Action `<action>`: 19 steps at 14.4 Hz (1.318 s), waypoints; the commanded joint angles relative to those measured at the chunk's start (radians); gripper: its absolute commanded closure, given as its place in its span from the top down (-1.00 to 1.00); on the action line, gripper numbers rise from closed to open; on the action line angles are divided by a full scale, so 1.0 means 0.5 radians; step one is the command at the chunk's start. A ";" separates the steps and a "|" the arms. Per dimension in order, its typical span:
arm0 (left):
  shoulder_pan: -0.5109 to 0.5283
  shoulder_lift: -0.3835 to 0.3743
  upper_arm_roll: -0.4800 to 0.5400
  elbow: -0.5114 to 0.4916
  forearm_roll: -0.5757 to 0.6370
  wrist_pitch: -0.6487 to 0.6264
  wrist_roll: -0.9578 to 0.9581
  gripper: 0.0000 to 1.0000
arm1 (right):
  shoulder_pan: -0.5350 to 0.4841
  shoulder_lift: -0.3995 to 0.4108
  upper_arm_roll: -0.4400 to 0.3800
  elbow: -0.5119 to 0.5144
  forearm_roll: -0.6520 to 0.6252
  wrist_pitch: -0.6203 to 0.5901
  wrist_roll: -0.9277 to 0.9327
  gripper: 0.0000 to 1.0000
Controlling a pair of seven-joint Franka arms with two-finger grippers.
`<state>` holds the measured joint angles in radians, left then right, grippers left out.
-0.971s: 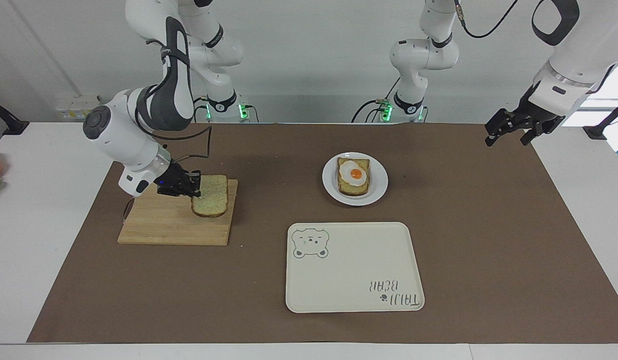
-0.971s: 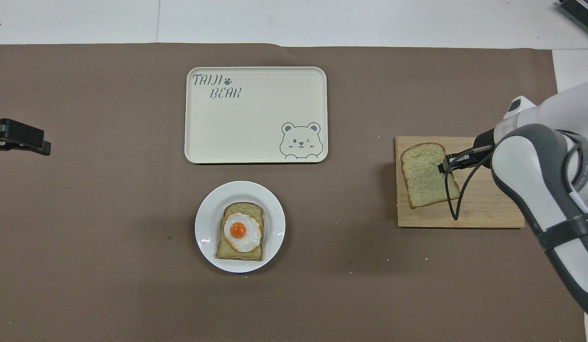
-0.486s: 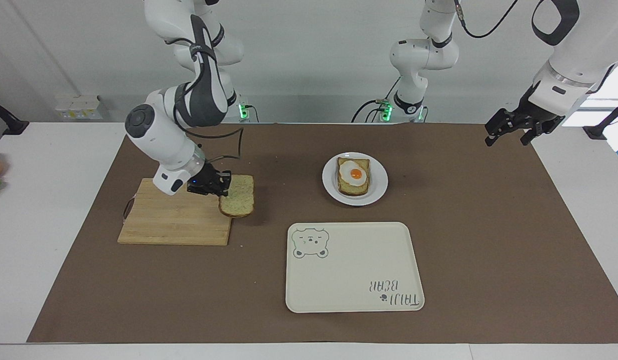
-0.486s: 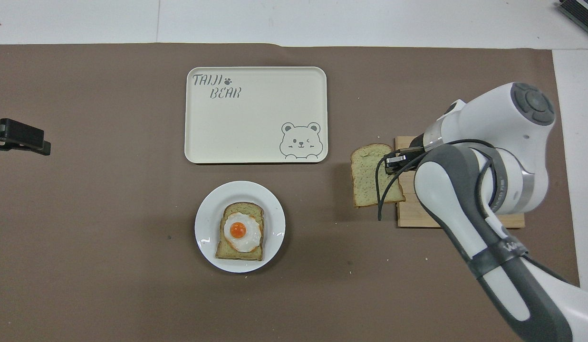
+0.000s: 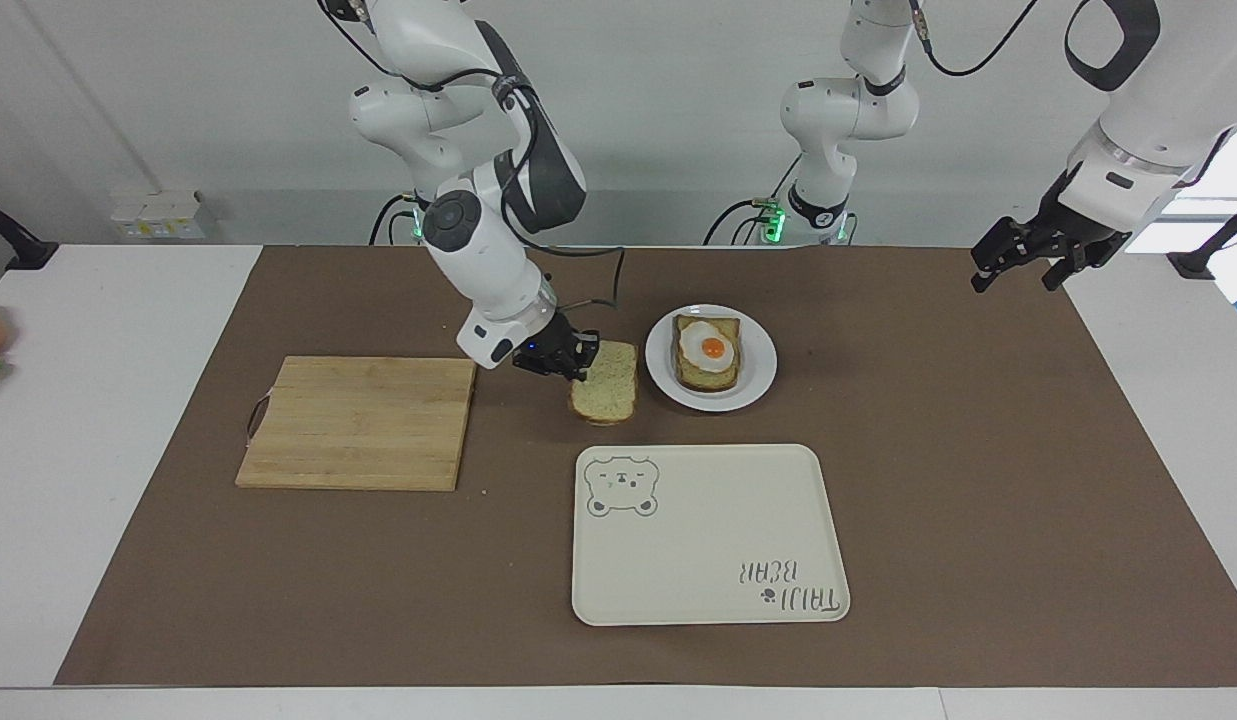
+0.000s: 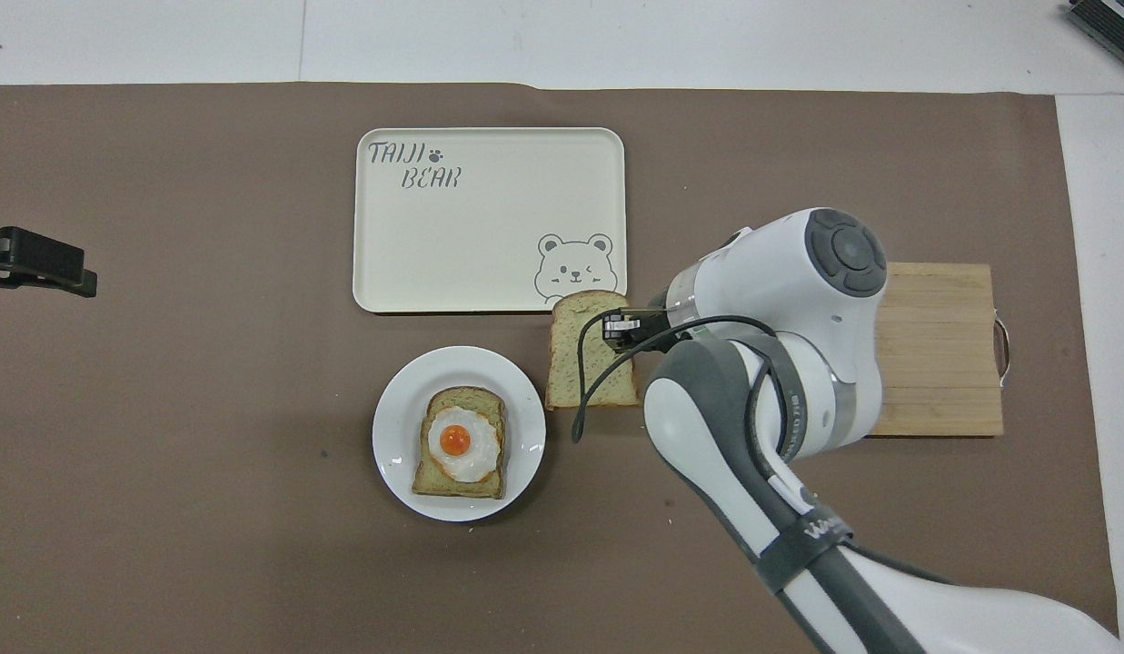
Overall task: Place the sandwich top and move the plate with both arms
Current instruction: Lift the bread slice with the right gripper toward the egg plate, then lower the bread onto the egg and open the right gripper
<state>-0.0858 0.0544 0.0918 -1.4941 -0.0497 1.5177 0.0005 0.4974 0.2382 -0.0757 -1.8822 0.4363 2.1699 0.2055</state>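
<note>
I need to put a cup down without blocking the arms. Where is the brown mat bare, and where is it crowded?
Bare: the brown mat between the small round white plate and the waiting, open left gripper; also the empty wooden cutting board. Crowded: beside the plate, where the right gripper holds the pale speckled bread slice, near the cream rectangular bear tray.

Right gripper (image 5: 575,362) carried bread (image 5: 606,394) off the board (image 5: 358,422), across the mat, now just beside the plate (image 5: 759,372)
</note>
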 commanded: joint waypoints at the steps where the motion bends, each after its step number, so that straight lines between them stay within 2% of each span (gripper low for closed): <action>1: 0.015 -0.051 -0.015 -0.052 0.026 -0.010 0.014 1.00 | 0.155 0.094 -0.005 -0.012 0.075 0.197 0.107 -1.00; 4: 0.015 -0.051 -0.012 -0.052 0.026 -0.010 0.014 1.00 | 0.245 0.131 -0.002 -0.012 0.100 0.231 0.104 -1.00; 10: 0.015 -0.051 -0.012 -0.052 0.026 -0.010 0.014 1.00 | 0.260 0.097 0.151 -0.021 0.177 0.219 0.110 -1.00; 19: 0.015 -0.051 -0.015 -0.052 0.026 -0.010 0.014 1.00 | 0.395 0.094 0.167 -0.101 0.312 0.247 0.187 -1.00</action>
<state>-0.0858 0.0544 0.0918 -1.4941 -0.0497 1.5177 0.0005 0.6708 0.2994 0.0059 -1.9102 0.5671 2.2798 0.2645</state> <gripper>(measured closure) 0.000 0.877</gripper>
